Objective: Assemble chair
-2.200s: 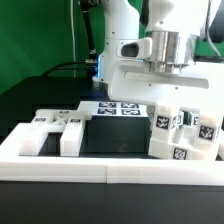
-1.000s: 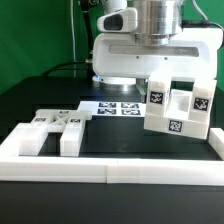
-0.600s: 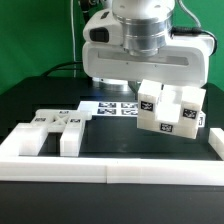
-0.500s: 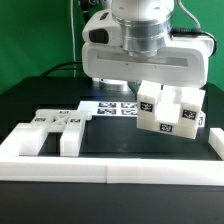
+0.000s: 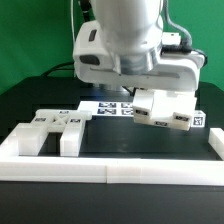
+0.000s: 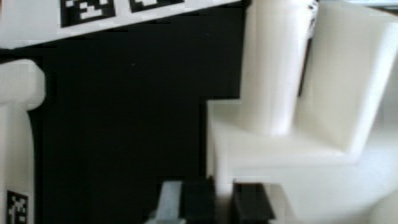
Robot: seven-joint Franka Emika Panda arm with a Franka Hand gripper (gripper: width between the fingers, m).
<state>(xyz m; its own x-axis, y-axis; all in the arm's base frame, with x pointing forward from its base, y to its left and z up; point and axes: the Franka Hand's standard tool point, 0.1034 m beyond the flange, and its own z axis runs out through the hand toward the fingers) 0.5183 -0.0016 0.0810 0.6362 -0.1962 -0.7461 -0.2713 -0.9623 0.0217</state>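
1. Exterior view, nearest: the low wall (image 5: pixel 110 165) edges the table (image 5: pixel 115 138). Just behind it, at about eight o'clock, a loose piece (image 5: pixel 55 128) of the chair lies unattached.
2. Toward three o'clock, a cluster of blocks (image 5: pixel 165 108) that appear joined hangs tilted above the table, so part of the chair looks built.
3. The gripper (image 6: pixel 217 203) pinches that cluster, its fingers almost together.
4. Farthest, at twelve o'clock, the marker board (image 5: pixel 108 107) lies flat.
5. Left to do, I judge: joining the cluster with the loose piece.

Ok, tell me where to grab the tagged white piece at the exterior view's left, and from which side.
The white piece lies flat, tags up. Probably come from above and close across one prong: parallel side faces, open gap beside it.
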